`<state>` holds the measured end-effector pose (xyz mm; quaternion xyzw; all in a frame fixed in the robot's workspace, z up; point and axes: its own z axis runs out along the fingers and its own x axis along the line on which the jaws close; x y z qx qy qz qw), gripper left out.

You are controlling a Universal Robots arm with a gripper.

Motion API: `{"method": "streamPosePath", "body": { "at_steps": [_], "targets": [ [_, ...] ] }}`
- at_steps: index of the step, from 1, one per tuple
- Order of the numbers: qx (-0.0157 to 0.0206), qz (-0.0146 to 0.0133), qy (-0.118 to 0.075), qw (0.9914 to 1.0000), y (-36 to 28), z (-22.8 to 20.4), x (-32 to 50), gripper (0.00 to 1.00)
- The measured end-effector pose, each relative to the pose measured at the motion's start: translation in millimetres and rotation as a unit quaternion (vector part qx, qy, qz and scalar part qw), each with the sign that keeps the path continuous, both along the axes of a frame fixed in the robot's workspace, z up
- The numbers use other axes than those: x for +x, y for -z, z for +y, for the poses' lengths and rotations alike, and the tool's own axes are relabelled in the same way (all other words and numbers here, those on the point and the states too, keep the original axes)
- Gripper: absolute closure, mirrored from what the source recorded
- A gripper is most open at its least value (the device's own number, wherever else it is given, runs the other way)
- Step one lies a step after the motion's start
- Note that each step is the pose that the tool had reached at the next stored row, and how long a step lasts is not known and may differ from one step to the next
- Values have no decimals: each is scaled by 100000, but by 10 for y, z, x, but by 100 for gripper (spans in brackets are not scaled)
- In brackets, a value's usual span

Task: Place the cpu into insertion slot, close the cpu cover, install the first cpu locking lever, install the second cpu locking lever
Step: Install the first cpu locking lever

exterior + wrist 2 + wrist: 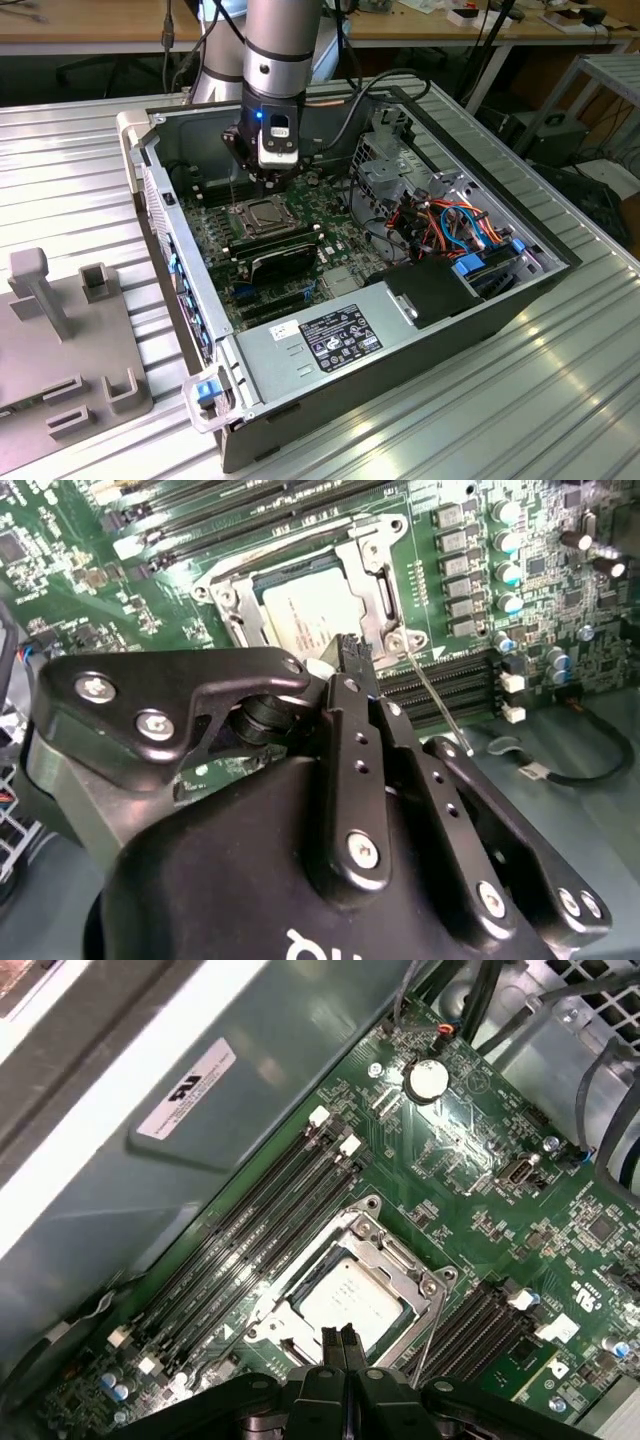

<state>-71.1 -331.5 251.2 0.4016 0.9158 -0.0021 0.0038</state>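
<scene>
Just beside the closed pincer, the cpu within the lowered cpu cover.

The cpu presents a dull silver-grey top inside the bright silvery cpu cover. Both sit on a green motherboard that is speckled with fine silver solder points and crossed by black memory slots. The gripper is matt black with silver screw heads, the case is grey, its cables are orange, red and blue, and the table is silver-grey with parallel ribs.
</scene>
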Motion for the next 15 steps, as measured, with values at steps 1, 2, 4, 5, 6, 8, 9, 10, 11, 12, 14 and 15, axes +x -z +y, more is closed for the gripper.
{"method": "streamPosePath", "body": {
  "at_steps": [1, 2, 4, 5, 6, 8, 9, 10, 11, 12, 14, 15],
  "targets": [
    [13, -1, -405, 99999, -8, 0, 0, 89],
    [35, -12, -1214, 99993, -11, 1, 0, 89],
    [28, -2, -3024, 99954, -12, 0, 0, 89],
    [20, -1, -4962, 99877, -12, 0, 0, 89],
    [24, -1, -5882, 99827, -12, 0, 0, 89],
    [19, 2, -8114, 99670, -13, 0, 0, 89],
    [22, 1, -9057, 99589, -12, 0, 0, 89],
    [21, 3, -10088, 99490, -12, 0, 0, 89],
    [20, 2, -10923, 99402, -12, 0, 0, 89],
    [22, 2, -11790, 99303, -12, 0, 0, 89],
    [22, 2, -13664, 99062, -12, 0, 0, 89],
    [23, 1, -14609, 98927, -12, 0, 0, 89]
  ]
}}
